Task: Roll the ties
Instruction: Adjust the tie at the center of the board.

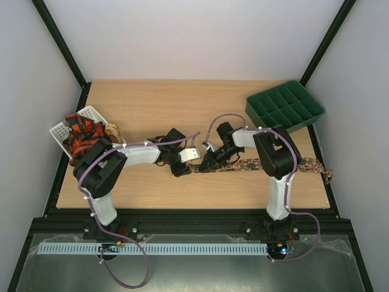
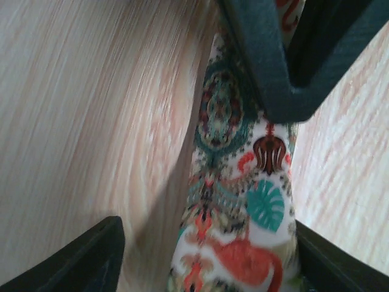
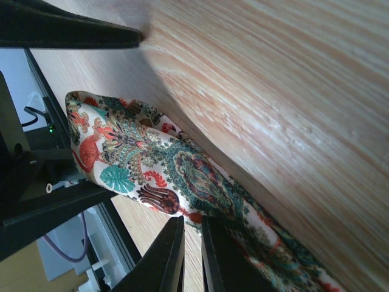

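The wooden table (image 1: 182, 103) carries a green tray (image 1: 272, 123) at its far right and a white basket (image 1: 59, 129) at its left edge, heaped with red-orange and black ties (image 1: 82, 137); the floral tie (image 1: 246, 164) lies flat along the near side, running from the middle out to the right edge. Its broad end points left, lying between the spread fingers of the left gripper (image 2: 206, 228) — that claw stands wide open and grips nothing. The right gripper (image 3: 193, 222) sits just beside it, further along the tie, jaws nearly closed and pinching the tie's edge. Only the overhead view shows the tie's whole length, the basket and the tray; the wrist views alone show the print — teal leaf, red scrolls, paisley — and the right claw's narrow pinch.
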You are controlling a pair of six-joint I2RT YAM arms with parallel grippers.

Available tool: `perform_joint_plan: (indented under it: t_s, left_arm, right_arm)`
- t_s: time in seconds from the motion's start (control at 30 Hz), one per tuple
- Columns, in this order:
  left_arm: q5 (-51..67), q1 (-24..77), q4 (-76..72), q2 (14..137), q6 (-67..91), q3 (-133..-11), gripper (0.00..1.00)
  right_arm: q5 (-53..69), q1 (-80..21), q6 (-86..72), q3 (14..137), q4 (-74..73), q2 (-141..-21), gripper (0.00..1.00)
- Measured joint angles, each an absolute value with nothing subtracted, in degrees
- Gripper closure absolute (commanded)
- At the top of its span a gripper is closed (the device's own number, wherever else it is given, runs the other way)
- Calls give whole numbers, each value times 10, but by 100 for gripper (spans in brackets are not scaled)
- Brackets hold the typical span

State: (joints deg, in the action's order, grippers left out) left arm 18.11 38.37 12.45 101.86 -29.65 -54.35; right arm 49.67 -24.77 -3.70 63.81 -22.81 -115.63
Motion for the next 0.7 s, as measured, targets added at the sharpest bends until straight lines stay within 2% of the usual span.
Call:
perform_joint_plan:
  t_s: [0.1, 0.17, 0.3, 0.5, 0.53, 0.6, 0.7]
  left_arm:
    - [172, 388, 121, 1038, -307, -565, 57]
    - [165, 390, 117, 1040, -319, -567, 66]
    - [160, 390, 108, 1040, -350, -565, 71]
    - [167, 392, 100, 1032, -375, -558, 68]
    - [169, 394, 99, 1030, -375, -558, 65]
    - [172, 403, 94, 1029, -368, -558, 50]
    - [173, 426, 87, 1031, -349, -558, 35]
  right_arm:
    - [495, -248, -34, 642, -228, -1159, 89]
    - [492, -248, -32, 648, -228, -1162, 89]
    - [482, -248, -30, 663, -223, -1167, 89]
    - [463, -248, -28, 662, -222, -1157, 89]
    - [458, -248, -25, 659, -221, -1154, 89]
    - [452, -242, -14, 645, -219, -1145, 89]
    - [459, -220, 11, 621, -221, -1134, 89]
